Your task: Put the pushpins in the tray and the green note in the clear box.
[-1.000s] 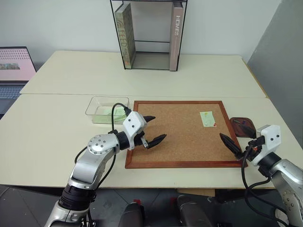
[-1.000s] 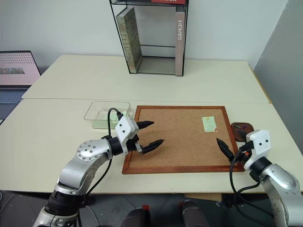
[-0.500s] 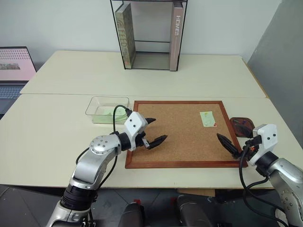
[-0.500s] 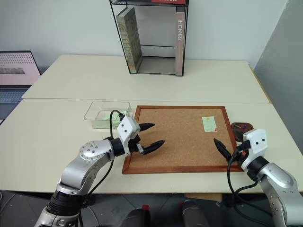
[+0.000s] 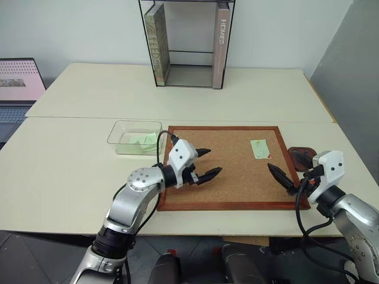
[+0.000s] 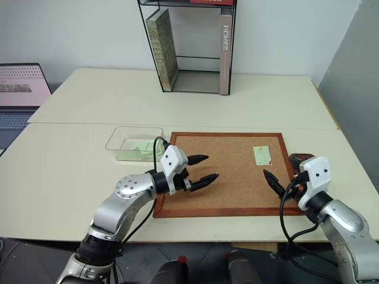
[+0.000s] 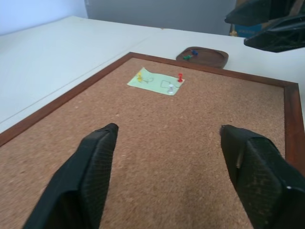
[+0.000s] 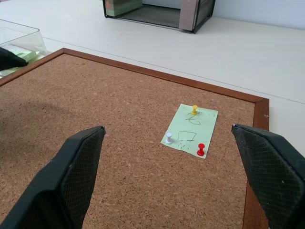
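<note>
Both grippers are hanging over the corkboard [image 5: 225, 167] with their black fingers spread and nothing between them. Left gripper [image 5: 206, 164] is now reaching further in from the board's left edge towards its middle than a second ago, and its fingers are standing a little narrower than they were. Right gripper [image 5: 280, 178] is also sitting slightly further in over the near right corner of the board, its fingers as wide as before.

Beyond them, the green note [image 8: 190, 129] is lying flat near the board's far right corner, pinned down by three pushpins: a red pushpin [image 8: 200, 149] and a white pushpin [image 8: 168, 138] at one end, a yellow pushpin [image 8: 194, 109] at the other. Just off the board's right edge, on the bench, the tray [image 7: 202, 56] is already holding a few small pins, a green and a blue one among them. Off the far left corner, the clear box [image 5: 133, 138] is standing with pale green slips inside.

Judging by this, the closing-in marks the start of another round: the pins have to come out before the paper is free, and the right gripper looks nearer to them, with the tray close beside it. Further back, a wire-framed bookstand [image 5: 186, 42] is standing by the wall, and a laptop [image 5: 18, 89] at the far left edge.
</note>
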Controlling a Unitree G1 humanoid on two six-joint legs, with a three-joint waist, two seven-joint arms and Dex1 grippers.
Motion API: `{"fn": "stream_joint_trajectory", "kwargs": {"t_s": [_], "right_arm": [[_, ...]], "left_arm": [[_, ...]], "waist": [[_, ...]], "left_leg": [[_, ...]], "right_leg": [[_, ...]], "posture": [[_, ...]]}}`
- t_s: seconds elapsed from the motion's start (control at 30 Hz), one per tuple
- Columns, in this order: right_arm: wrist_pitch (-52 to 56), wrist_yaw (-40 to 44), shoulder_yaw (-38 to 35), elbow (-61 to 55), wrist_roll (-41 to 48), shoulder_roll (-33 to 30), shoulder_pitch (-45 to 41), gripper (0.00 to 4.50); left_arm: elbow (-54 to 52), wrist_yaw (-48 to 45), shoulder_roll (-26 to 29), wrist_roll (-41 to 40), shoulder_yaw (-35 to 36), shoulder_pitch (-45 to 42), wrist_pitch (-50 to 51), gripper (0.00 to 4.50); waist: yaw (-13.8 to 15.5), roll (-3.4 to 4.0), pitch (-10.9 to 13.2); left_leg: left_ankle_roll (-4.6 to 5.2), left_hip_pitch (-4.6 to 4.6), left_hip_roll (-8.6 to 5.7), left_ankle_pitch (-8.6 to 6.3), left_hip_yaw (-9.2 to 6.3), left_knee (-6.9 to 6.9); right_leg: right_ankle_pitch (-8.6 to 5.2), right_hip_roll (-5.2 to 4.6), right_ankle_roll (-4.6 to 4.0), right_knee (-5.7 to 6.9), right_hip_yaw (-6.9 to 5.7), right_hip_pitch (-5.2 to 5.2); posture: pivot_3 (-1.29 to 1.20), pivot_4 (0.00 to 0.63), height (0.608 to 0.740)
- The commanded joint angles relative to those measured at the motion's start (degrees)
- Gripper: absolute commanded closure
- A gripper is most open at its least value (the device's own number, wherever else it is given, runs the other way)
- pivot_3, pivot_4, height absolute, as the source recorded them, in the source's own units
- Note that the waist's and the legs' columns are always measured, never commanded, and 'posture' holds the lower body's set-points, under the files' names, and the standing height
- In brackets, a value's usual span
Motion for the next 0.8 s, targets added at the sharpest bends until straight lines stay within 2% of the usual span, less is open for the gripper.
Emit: {"fn": "stream_joint_trajectory", "kwargs": {"t_s": [0.03, 0.17, 0.2, 0.5, 0.63, 0.8], "right_arm": [[-0.2, 0.3, -0.1, -1.1, 0.2, -1.0, -1.2, 0.00], [-0.6, 1.7, 1.2, 2.9, -1.0, -2.0, -2.5, 0.00], [-1.1, 1.5, 1.8, 4.3, -1.9, -2.1, -3.0, 0.00], [-1.1, 0.6, 5.1, 11.9, -4.2, -1.1, -9.5, 0.00], [0.2, -0.1, 6.0, 16.6, -4.7, -0.8, -15.3, 0.00], [0.4, 0.5, 7.3, 23.7, -5.1, 0.2, -22.9, 0.00]], "left_arm": [[5.8, 1.5, -3.2, 3.5, -2.4, -5.5, -4.0, 1.78], [15.3, 1.0, -6.3, 6.9, -5.3, -11.1, -8.1, 2.51], [17.6, 1.0, -7.2, 7.3, -5.5, -12.1, -8.9, 2.84], [30.0, 1.1, -11.1, 10.3, -6.1, -14.8, -13.9, 4.47], [34.1, 1.3, -12.6, 11.4, -6.6, -14.1, -14.9, 4.47], [32.4, -0.1, -11.5, 12.0, -7.0, -11.3, -14.6, 4.47]], "waist": [[0.0, 0.00, 0.0], [0.0, -0.01, 0.0], [0.0, -0.01, 0.0], [-0.1, 0.00, 0.0], [-0.1, 0.00, 0.0], [-0.1, 0.02, 0.0]], "left_leg": [[0.00, 0.00, 0.00, 0.00, 0.00, 0.01], [0.01, 0.04, -0.04, 0.00, -0.02, 0.05], [0.01, 0.04, -0.05, 0.00, -0.01, 0.05], [0.01, -0.01, -0.05, 0.00, -0.03, -0.04], [0.01, -0.02, -0.07, 0.00, -0.03, 0.00], [0.01, 0.03, -0.08, 0.00, -0.06, -0.02]], "right_leg": [[0.01, 0.00, 0.01, -0.01, 0.00, 0.01], [0.01, 0.00, 0.03, -0.05, 0.02, 0.10], [0.02, 0.00, 0.04, -0.08, 0.02, 0.12], [0.21, 0.02, 0.37, -0.06, 0.03, 0.03], [0.22, 0.02, 0.38, -0.07, 0.05, 0.06], [0.23, 0.01, 0.39, -0.06, 0.05, 0.10]], "posture": [[0.00, 0.150, 0.740], [0.00, 0.150, 0.740], [0.00, 0.150, 0.740], [0.00, 0.150, 0.740], [0.00, 0.150, 0.740], [0.00, 0.150, 0.740]]}}
